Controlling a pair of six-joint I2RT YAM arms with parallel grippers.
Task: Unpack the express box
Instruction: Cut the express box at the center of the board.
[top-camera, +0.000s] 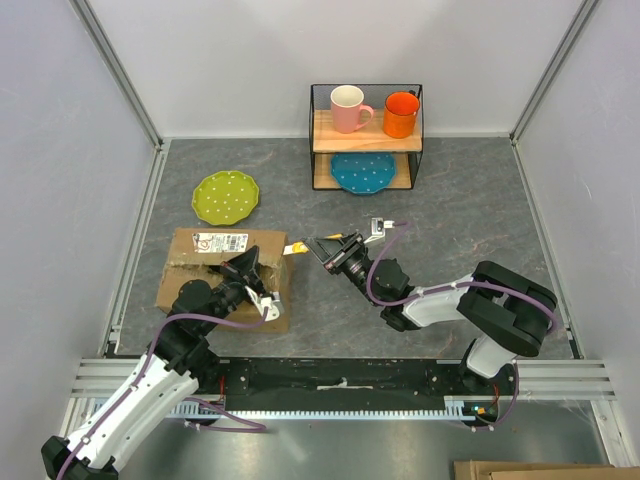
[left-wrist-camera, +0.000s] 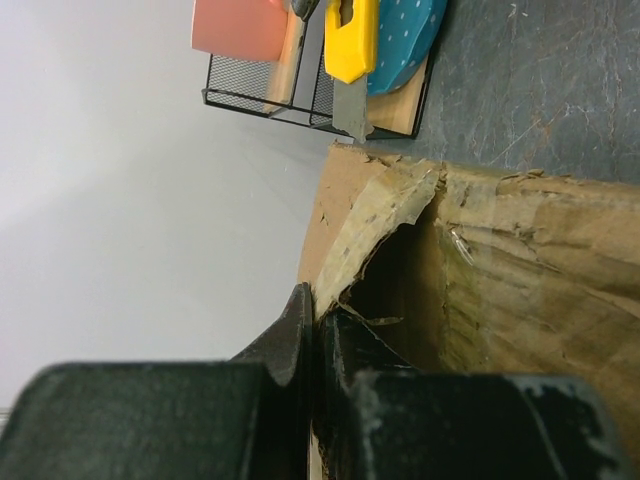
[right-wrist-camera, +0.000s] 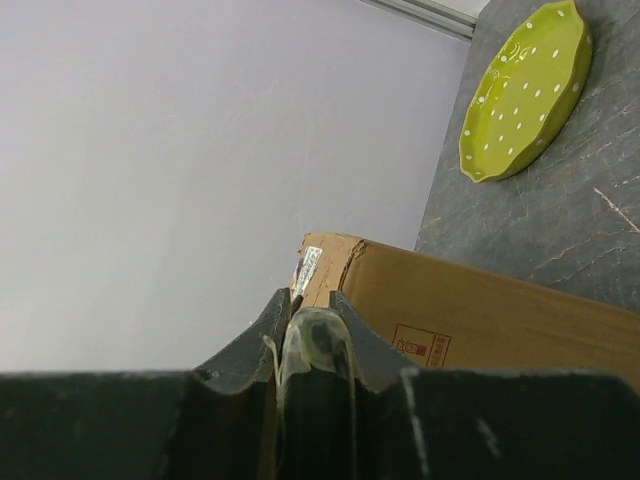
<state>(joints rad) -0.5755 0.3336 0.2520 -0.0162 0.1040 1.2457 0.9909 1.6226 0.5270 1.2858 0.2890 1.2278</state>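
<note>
One grey, stone-patterned table (top-camera: 470, 210) fills the overhead view, with both arm bases along its near edge. On its left half lies the express box (top-camera: 200, 295), a brown cardboard carton with a white, red-printed label (top-camera: 220, 241) near the far edge of its top. Its long axis runs roughly left to right, slightly skewed, so its short right end faces the right arm.

The left arm is the nearer one. The left gripper (top-camera: 246, 267) sits directly over the top of the box, towards the right end, jaws pressed together. In its wrist view the fingertips (left-wrist-camera: 298, 335) meet at the edge of a lifted, ragged strip of tape (left-wrist-camera: 395, 215), with a dark gap into the box beside it. Whether any tape or flap is pinched between them cannot be told.

The right gripper (top-camera: 322, 246) hangs just off the box's right end, so the box lies to its left. It is clamped around a yellow utility knife (top-camera: 298, 248), held roughly in line with the box's long axis. The short grey blade (left-wrist-camera: 351, 108) points at the far right corner of the box, its tip at or just beside the cardboard edge; contact cannot be confirmed.

The coming move is probably a cut along the top seam, from right to left. It depends on the blade lining up with that seam while the left gripper, close to its path, steadies the top.
</note>
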